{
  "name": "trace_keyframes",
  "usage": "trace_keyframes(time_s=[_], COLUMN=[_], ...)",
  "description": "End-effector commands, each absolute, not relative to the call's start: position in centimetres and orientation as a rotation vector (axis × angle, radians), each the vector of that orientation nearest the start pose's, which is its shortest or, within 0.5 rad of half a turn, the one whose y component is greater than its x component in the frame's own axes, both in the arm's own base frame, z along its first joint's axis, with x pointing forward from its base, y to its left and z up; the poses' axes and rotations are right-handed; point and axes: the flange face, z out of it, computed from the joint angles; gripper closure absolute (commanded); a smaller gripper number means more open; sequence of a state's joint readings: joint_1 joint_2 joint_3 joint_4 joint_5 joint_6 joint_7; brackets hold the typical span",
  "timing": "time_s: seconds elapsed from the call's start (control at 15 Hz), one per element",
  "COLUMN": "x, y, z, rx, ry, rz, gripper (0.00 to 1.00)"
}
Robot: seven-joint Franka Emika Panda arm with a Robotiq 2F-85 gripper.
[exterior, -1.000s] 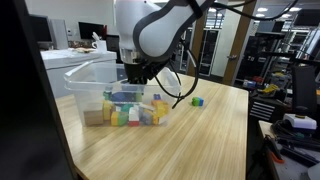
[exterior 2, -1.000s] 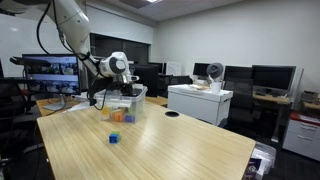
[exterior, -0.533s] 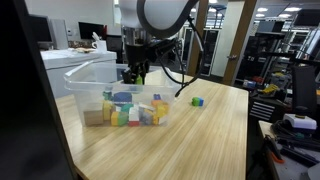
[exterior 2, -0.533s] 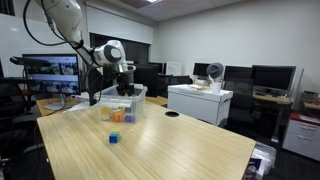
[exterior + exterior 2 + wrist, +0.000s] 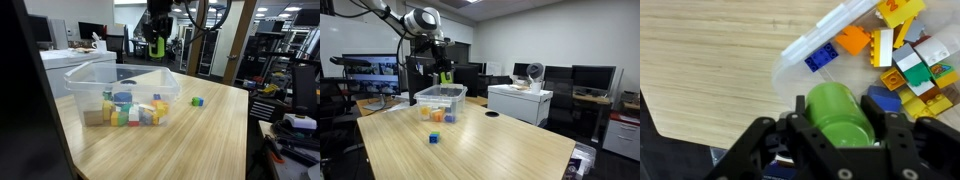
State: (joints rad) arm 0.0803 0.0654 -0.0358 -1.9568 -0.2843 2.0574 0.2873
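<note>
- Green cylinder block (image 5: 838,110) sits clamped in my claw (image 5: 843,128), its rounded top facing the wrist camera and filling the gap between the jaws.
- My claw is clenched on it, only partly closed: one finger (image 5: 800,128) presses at 9 o'clock of the block and its partner at 3 o'clock.
- In both exterior views I hang high in the air with the block (image 5: 157,47) (image 5: 445,76), which touches nothing but my fingers and is well above everything below.
- In the wrist view, a clear plastic bin (image 5: 825,30) lies at 2 o'clock from my claw, with its pale rim running on a slant.
- Loose blocks fill the bin, among them an orange block (image 5: 852,40) and a yellow block (image 5: 881,47).
- A dark blue block (image 5: 820,58) sits right at the rim, at 9 o'clock of the orange one. I cannot tell whether it is inside the wall or just outside.
- The bin stands on a pale wooden surface (image 5: 205,140).
- In an exterior view, a green-and-blue block (image 5: 197,101) lies on the surface at 3 o'clock of the bin, apart from it.
- In an exterior view, a small blue cube (image 5: 434,138) lies alone at 6 o'clock of the bin, well apart.
</note>
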Motion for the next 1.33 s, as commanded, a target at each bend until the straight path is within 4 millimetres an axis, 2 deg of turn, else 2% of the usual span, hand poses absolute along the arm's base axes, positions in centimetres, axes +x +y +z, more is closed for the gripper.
trace_keyframes(time_s=[0.0,0.13,0.27,0.33,0.53,0.67,0.93,1.0,1.27], x=[55.5,54.9,54.2,53.7,52.9,52.3,51.8,51.9,52.9], y=[-3.0,-5.4,-7.6,-8.8,-11.3,-12.4,-13.5,-14.0,-14.2], z=[47.4,47.6,46.7,46.0,41.7,38.5,33.7,31.3,28.6], rx=[-3.407,-3.407,-3.412,-3.417,-3.444,-3.457,-3.464,-3.461,-3.445], ry=[0.312,0.374,0.424,0.445,0.455,0.441,0.409,0.404,0.441], rz=[-0.159,-0.179,-0.186,-0.185,-0.16,-0.131,-0.092,-0.076,-0.071], gripper=[0.68,0.68,0.68,0.68,0.68,0.68,0.68,0.68,0.68])
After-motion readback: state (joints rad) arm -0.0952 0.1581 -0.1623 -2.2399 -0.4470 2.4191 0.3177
